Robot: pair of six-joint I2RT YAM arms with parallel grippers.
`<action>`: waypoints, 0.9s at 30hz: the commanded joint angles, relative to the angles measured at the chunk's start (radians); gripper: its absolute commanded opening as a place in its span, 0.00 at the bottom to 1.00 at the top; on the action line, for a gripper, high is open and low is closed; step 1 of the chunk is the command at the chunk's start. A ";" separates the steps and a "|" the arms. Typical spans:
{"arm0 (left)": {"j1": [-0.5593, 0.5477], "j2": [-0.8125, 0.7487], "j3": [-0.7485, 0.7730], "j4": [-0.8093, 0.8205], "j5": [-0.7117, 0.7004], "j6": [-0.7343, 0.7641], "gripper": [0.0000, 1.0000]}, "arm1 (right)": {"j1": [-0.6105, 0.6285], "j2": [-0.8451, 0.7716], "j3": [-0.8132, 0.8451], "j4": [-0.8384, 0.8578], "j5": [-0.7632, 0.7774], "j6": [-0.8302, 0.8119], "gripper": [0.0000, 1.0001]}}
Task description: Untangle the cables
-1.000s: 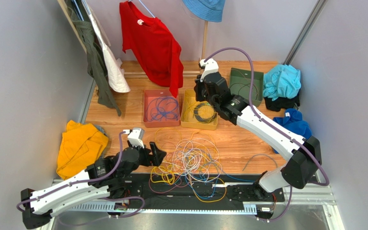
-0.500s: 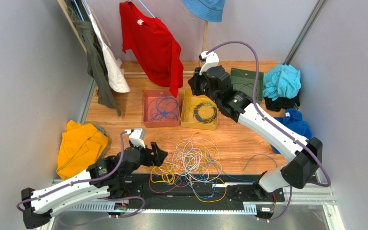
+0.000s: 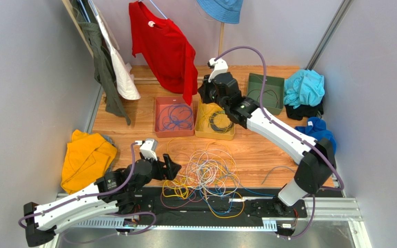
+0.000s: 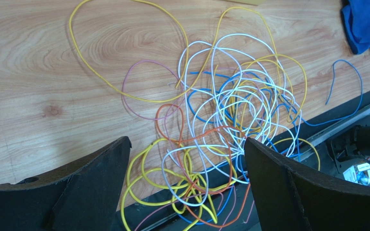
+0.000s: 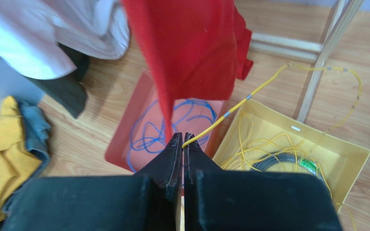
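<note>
The cables (image 3: 208, 173) lie in a loose tangle of yellow, white, blue, orange and purple loops at the table's near edge, partly over the black rail. My left gripper (image 3: 172, 168) hangs open just left of them. In the left wrist view its wide-apart fingers frame the tangle (image 4: 230, 110) and touch nothing. My right gripper (image 3: 203, 95) is raised at the back, between the red tray (image 3: 173, 134) and the yellow tray (image 3: 214, 136). It is shut (image 5: 182, 136) on a thin yellow cable (image 5: 249, 96) that runs up to the right and loops back into the yellow tray (image 5: 317, 139).
The red tray (image 5: 124, 134) holds blue cables. A red shirt (image 3: 167, 49) hangs right beside the right gripper, next to a wooden post (image 3: 220, 44). A green tray (image 3: 265, 90) stands at the back right. Cloth piles lie at the left (image 3: 86, 157) and right (image 3: 317, 132).
The right arm has swung left and a little back with the yellow cable, from over the yellow tray toward the red shirt. The left arm has not moved.
</note>
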 commanded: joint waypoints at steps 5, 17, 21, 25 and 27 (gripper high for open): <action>0.001 0.000 -0.042 0.050 0.010 -0.022 0.96 | -0.041 0.137 -0.070 0.089 -0.014 0.027 0.00; 0.003 0.028 -0.075 0.095 0.038 -0.039 0.96 | -0.095 0.275 -0.093 0.050 0.034 0.007 0.00; 0.003 0.026 -0.077 0.089 0.044 -0.040 0.97 | -0.115 0.292 -0.096 0.020 0.031 0.013 0.00; 0.001 0.022 -0.076 0.084 0.044 -0.039 0.97 | -0.113 0.275 -0.090 -0.011 0.015 0.010 0.28; 0.003 0.020 -0.077 0.086 0.047 -0.037 0.96 | -0.112 0.260 -0.104 -0.003 0.014 0.009 0.36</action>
